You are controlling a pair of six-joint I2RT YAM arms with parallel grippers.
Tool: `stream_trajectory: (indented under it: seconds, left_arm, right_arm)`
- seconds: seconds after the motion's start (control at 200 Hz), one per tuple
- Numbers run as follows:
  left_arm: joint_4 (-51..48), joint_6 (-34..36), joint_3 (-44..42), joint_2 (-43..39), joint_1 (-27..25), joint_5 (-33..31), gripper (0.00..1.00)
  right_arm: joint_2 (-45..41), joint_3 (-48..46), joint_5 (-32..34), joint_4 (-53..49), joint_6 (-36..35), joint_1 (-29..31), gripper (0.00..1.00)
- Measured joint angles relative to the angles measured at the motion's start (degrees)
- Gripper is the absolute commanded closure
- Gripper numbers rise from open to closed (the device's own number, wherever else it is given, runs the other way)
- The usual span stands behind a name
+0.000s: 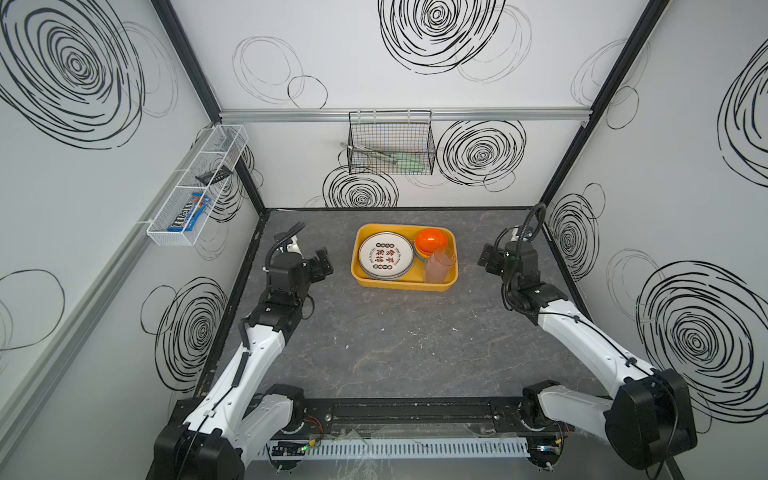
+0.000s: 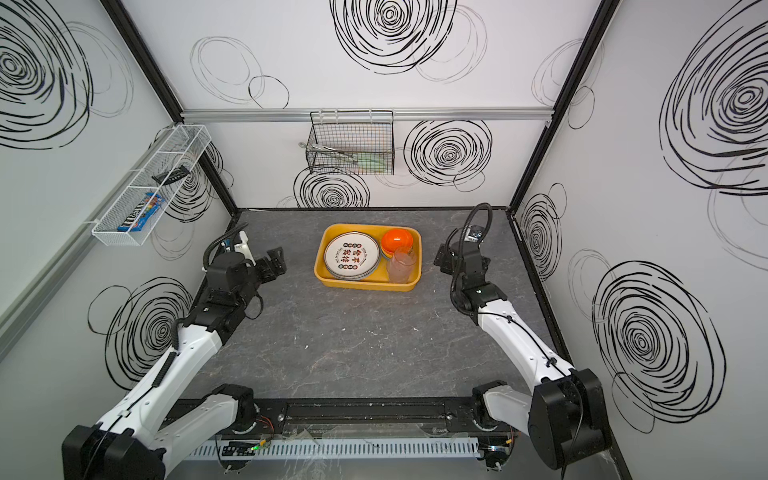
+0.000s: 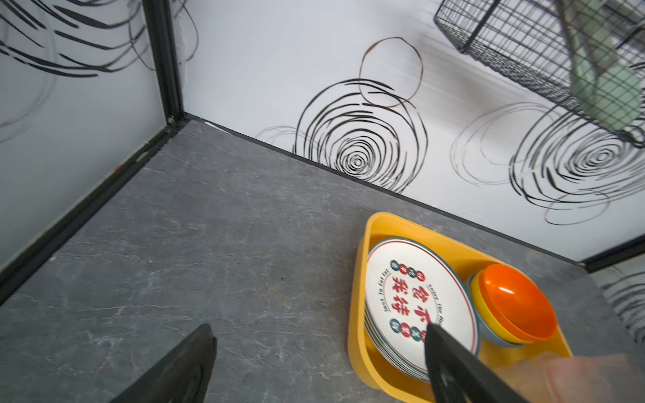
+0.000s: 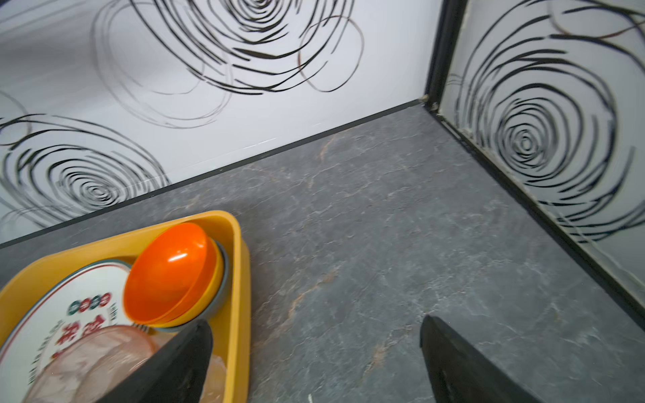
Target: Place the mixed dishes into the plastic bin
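The yellow-orange plastic bin [image 1: 399,286] [image 2: 365,286] sits at the back middle of the table. Inside it are a stack of white printed plates [image 1: 385,254] [image 3: 412,296], an orange bowl [image 1: 430,240] [image 4: 171,272] nested on other bowls, and an upright translucent pink cup [image 1: 439,262] [image 4: 104,356]. My left gripper [image 1: 323,262] [image 3: 318,329] hovers open and empty just left of the bin. My right gripper [image 1: 485,257] [image 4: 314,324] hovers open and empty just right of it. In both top views neither gripper touches the bin.
A black wire basket [image 1: 390,143] holding tongs hangs on the back wall above the bin. A white mesh shelf [image 1: 195,187] with a candy bag is fixed to the left wall. Walls close in the grey table [image 1: 395,345] on three sides.
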Motion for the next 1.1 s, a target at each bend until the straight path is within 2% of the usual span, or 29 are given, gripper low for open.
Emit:
stream_trajectory:
  seconds: [0.16,0.325,0.495,0.735,0.866,0.931,1.016,1.101]
  left_arm:
    - [12.28,6.19,-7.06,0.48,0.66,-2.38,0.04]
    - [29.40,11.63,-20.26,4.26,1.14,-5.11,0.04]
    - [39.34,12.31,-23.28,12.50,3.13,-7.61,0.04]
    - [58.40,15.87,-26.32,23.30,1.53,-9.53,0.04]
    - [62.27,17.86,-27.17,26.18,0.79,-8.22,0.04]
    - [64.63,18.21,-27.36,26.38,0.98,-7.28,0.04]
    - [71.36,18.40,-29.31,28.09,1.60,-5.79,0.04]
    - [71.25,18.51,-30.08,28.50,1.70,-5.68,0.04]
  right_arm:
    - [-1.42,-9.03,10.10,11.69,-3.93,-0.46,0.03]
    - [2.95,-10.88,16.52,16.92,-6.36,-2.36,0.03]
    - [10.64,-13.18,19.39,22.38,-6.49,-3.82,0.03]
    - [15.37,-19.96,20.06,33.53,-8.55,-5.88,0.03]
    - [15.04,-24.30,16.15,44.46,-10.23,-8.68,0.03]
    - [15.04,-25.75,12.76,46.31,-10.56,-10.73,0.03]
    - [15.17,-25.86,5.07,47.89,-12.22,-13.62,0.03]
    - [16.28,-25.99,-3.13,51.43,-13.94,-15.21,0.03]
